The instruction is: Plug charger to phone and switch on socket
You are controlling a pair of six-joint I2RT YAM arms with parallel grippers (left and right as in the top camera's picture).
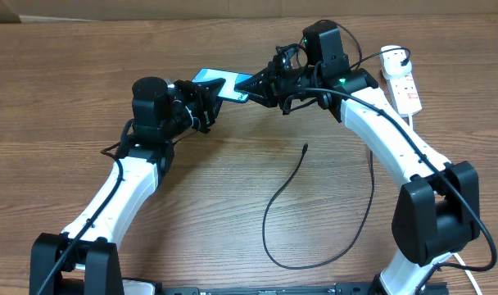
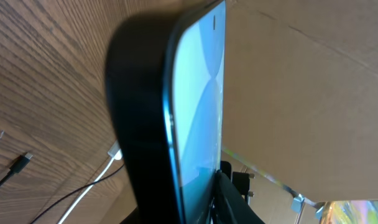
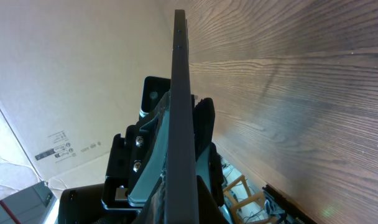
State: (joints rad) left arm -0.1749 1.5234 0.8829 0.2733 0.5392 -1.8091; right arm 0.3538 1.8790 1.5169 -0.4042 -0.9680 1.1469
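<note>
The phone (image 1: 220,83), its light-blue screen lit, hangs above the table between both arms. My left gripper (image 1: 206,97) is closing on its left end. In the left wrist view the phone (image 2: 198,106) fills the frame edge-on, and one finger (image 2: 235,202) presses on the screen. My right gripper (image 1: 254,84) is shut on the other end; the phone's thin edge (image 3: 181,93) runs up from between its fingers. The charger (image 1: 282,197) lies loose on the table in a long curve. Its connector tip (image 1: 305,147) points toward the arms. The white socket (image 1: 405,84) lies at the far right.
A white plug (image 1: 392,56) sits in the socket's far end with the black cable leaving it. A thin black cord (image 2: 92,183) crosses the wood below the phone. A cardboard wall (image 2: 301,81) stands behind the table.
</note>
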